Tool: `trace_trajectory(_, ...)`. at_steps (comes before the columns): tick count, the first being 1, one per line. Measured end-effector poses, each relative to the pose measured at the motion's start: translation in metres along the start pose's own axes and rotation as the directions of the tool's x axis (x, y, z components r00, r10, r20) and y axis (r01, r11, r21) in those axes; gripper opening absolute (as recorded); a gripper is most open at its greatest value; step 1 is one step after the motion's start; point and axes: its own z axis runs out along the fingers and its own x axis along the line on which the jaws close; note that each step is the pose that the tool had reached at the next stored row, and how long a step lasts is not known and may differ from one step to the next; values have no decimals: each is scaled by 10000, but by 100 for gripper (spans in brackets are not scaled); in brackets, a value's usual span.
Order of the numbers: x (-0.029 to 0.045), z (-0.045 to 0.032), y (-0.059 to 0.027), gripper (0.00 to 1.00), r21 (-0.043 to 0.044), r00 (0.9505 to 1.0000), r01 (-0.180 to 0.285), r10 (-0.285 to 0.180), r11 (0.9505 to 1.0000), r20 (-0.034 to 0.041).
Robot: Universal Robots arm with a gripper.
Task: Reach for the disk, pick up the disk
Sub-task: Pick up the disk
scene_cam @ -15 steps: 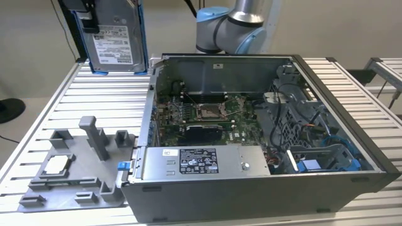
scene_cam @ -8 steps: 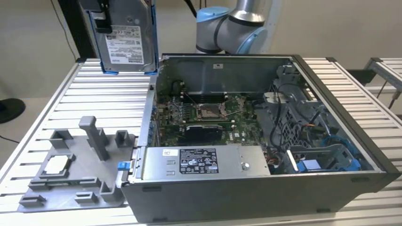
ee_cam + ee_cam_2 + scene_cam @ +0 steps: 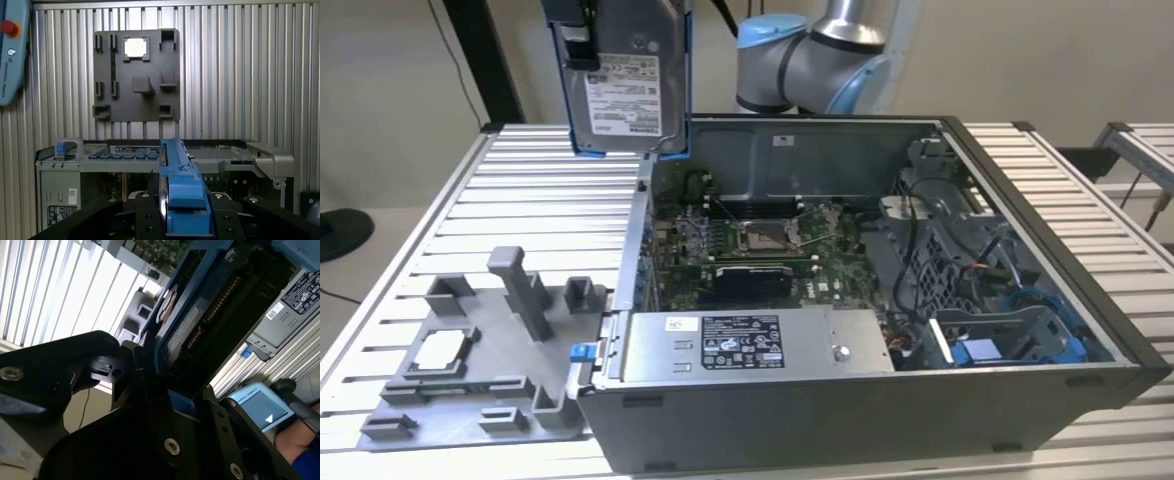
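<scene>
As the disk point(image 3: 627, 85) hangs upright in the air, well clear of the slatted surface point(image 3: 454, 220), the pincer point(image 3: 182, 220) is clamped on it. In the first wrist view, black fingers point(image 3: 145, 220) press the blue frame from both sides with no gap between pad and plastic.

Position, exterior view: the disk is high at the exterior view's left, just above the back corner of the open computer case point(image 3: 854, 420). Its silver face is turned to the camera. The arm point(image 3: 814, 55) stands behind the case.

Labels:
- Disk face: a white printed label with barcodes and rows of fine print covers part of the metal. Text not transcribed.
- Long grey box point(image 3: 654, 350) along the case's near side: black-and-white sticker point(image 3: 740, 343), dense print.
- Pendant point(image 3: 12, 55) lying on the slats: red button point(image 3: 9, 27), with lettering running down its edge.

Other items: a grey fixture plate point(image 3: 480, 370) lies flat on the surface at the exterior view's left, beside the case. A small square silver chip point(image 3: 440, 350) is seated in one of its pockets.

In the second wrist view, the disk's connector edge and blue frame run diagonally out of the black fingers, and a lit screen point(image 3: 260, 407) lies beyond.
</scene>
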Motion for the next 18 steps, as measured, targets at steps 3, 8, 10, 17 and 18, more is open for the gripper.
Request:
trace_trajectory(3, -4, -5, -117, 0, -32, 10000, 1, -1, 10000, -2)
trace_trajectory(8, -10, -13, -328, 0, -84, 10000, 2, -2, 10000, -3)
trace_trajectory(10, -13, -16, -415, 0, -106, 10000, 1, -1, 9999, -3)
trace_trajectory(17, -23, -29, -735, 0, -186, 10000, 4, -4, 9998, -6)
trace_trajectory(18, -25, -30, -779, 0, -197, 10000, 3, -3, 9998, -6)
